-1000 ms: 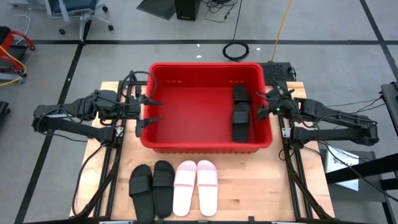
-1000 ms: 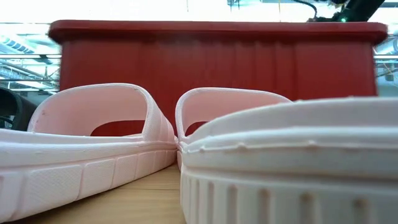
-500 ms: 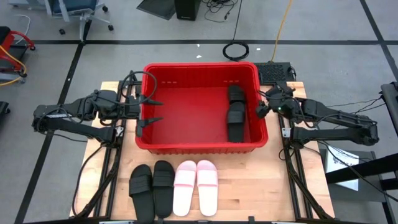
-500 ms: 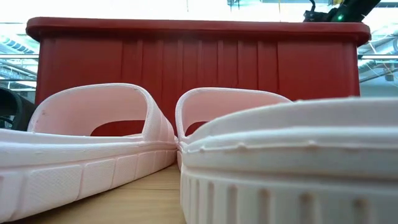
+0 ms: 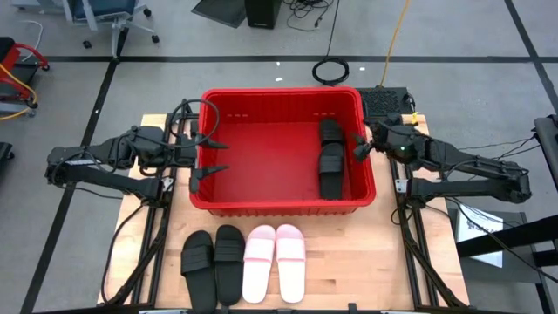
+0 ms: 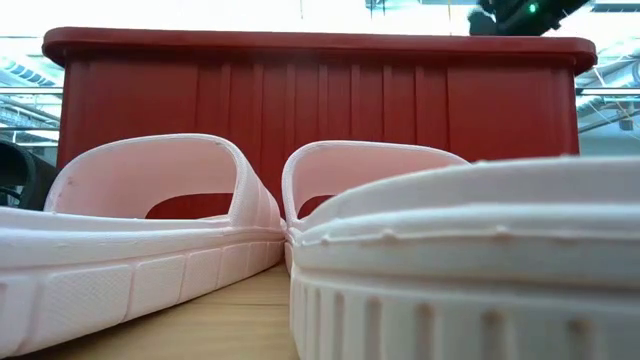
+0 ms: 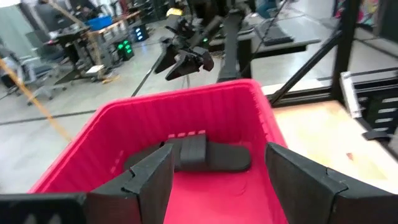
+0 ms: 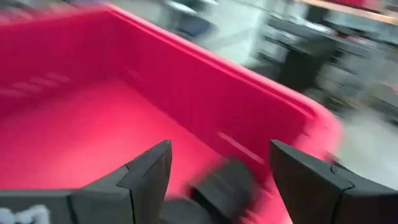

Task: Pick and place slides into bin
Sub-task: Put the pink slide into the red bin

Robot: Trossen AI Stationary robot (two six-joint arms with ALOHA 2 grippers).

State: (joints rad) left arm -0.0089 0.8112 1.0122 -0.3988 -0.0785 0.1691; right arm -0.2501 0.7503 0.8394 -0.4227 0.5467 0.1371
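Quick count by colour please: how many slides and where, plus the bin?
Black slides in the bin: 2
Black slides on the table: 2
Pink slides on the table: 2
Red bin: 1
Total: 6 slides, 1 bin
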